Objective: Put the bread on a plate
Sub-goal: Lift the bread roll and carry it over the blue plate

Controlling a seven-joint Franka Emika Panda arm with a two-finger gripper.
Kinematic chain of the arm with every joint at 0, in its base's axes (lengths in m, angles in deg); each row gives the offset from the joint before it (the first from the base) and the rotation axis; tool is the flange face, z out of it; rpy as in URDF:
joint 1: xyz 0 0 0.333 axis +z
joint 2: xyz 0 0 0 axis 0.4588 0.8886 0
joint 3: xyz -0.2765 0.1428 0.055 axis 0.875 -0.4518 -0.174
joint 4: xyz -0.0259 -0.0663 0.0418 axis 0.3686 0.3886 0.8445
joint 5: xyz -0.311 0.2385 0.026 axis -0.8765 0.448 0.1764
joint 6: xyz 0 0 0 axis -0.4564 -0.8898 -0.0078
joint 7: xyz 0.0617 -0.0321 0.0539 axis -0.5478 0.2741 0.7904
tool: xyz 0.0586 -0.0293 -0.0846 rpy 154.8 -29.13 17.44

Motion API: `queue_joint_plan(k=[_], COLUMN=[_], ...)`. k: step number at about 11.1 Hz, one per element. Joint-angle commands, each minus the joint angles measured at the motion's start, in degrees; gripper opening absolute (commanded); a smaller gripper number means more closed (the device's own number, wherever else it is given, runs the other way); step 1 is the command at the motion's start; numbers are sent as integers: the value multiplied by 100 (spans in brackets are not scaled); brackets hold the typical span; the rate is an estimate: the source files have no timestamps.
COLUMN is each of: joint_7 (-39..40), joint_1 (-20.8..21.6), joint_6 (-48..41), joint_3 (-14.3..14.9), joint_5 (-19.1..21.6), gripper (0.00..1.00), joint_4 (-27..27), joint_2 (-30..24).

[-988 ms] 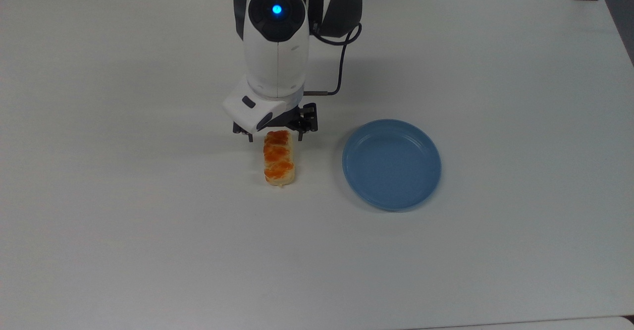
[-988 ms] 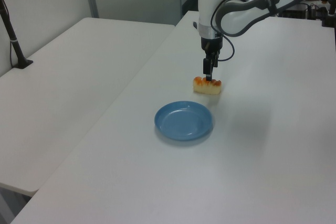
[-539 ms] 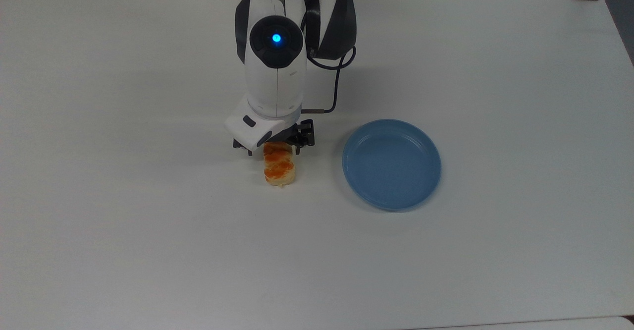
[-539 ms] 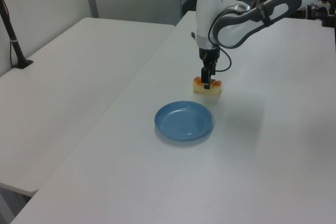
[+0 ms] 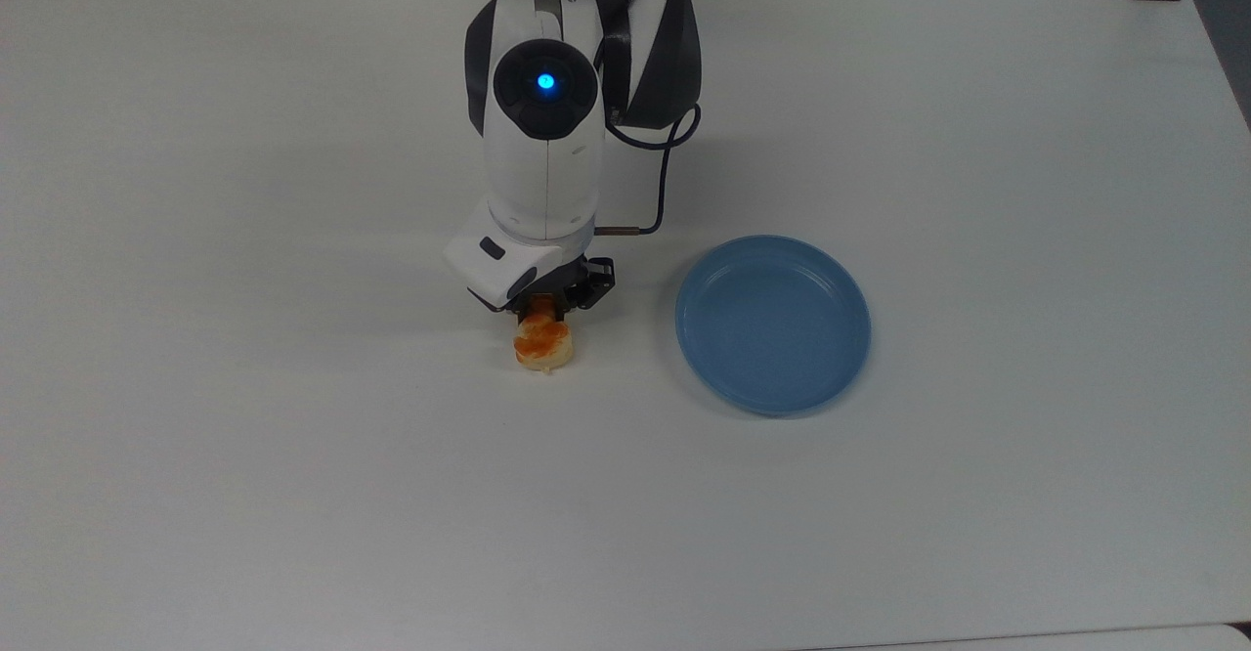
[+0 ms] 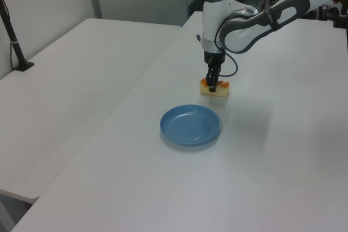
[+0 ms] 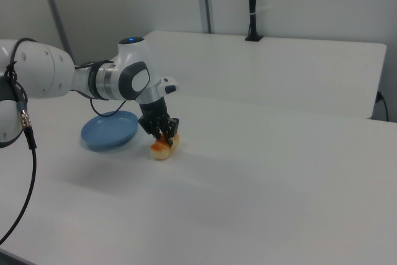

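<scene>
Gripper [image 5: 543, 316]: lowered over the bread's middle, fingers closed in against its sides (grasping it, as far as the left view shows).
Bread [image 5: 540, 346]: lying on the white worktop [image 5: 293, 455], one end poking out below the gripper in the top view.
Plate [image 5: 772, 324]: light blue, near the bread on the top view's right, apart from it.

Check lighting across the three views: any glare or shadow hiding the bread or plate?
Top view: even light, soft arm shadow on the table; the gripper covers part of the bread. Left view: faint sheen on the plate. Right view: the arm overlaps the plate's edge.
</scene>
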Motion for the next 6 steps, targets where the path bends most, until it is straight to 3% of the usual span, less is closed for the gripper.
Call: queue_joint_plan(k=[1,3,6], joint_7=[-576,-1210,-1685], joint_1=[79,324,623], joint_6=[9,-26,-878], joint_3=[-6,-24,-42], joint_5=[-18,-18,96], gripper=[35,39,39], joint_4=[-14,-110,-689], joint_2=[-151,-231,-204])
